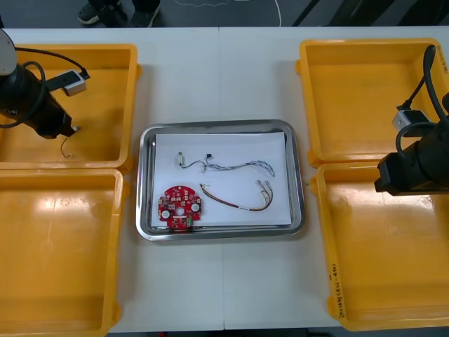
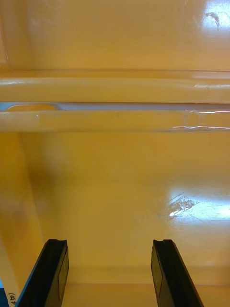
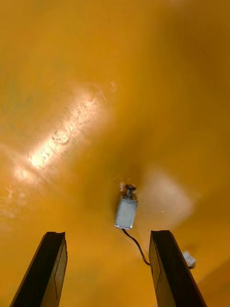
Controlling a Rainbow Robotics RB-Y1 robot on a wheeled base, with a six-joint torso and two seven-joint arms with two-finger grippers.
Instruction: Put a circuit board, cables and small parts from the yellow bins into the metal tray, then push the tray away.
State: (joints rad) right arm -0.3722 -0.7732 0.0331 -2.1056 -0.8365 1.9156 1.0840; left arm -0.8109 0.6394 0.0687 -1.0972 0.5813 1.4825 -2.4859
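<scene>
The table [image 1: 217, 77] is the biggest thing. Four yellow bins [image 1: 372, 43] sit on it, two on each side. The metal tray [image 1: 144, 182] is in the middle, between them.

My right gripper [image 2: 109, 242] waits over the bins on my right side. Its jaws are spread wide and hold nothing. My left gripper [image 3: 108, 234] is the one at work. It is down in the far left bin [image 1: 105, 50], and its jaws are spread wide too.

In the tray lie the circuit board [image 1: 180, 206], the blue and white cable [image 1: 245, 166], the red and yellow cable [image 1: 235, 203] and a small part [image 1: 181, 160].

The thing I want now is the small metal part [image 3: 126, 211] on the floor of the far left bin. It lies just past my left fingertips, in line with the gap between them. Its thin black wire [image 3: 136, 244] trails back toward one finger.

I think I should go down and a little forward, until the part's body sits between my fingers. Then I should squeeze softly on its flat sides. I should grab the body, not the wire, or it may swing and drop.
</scene>
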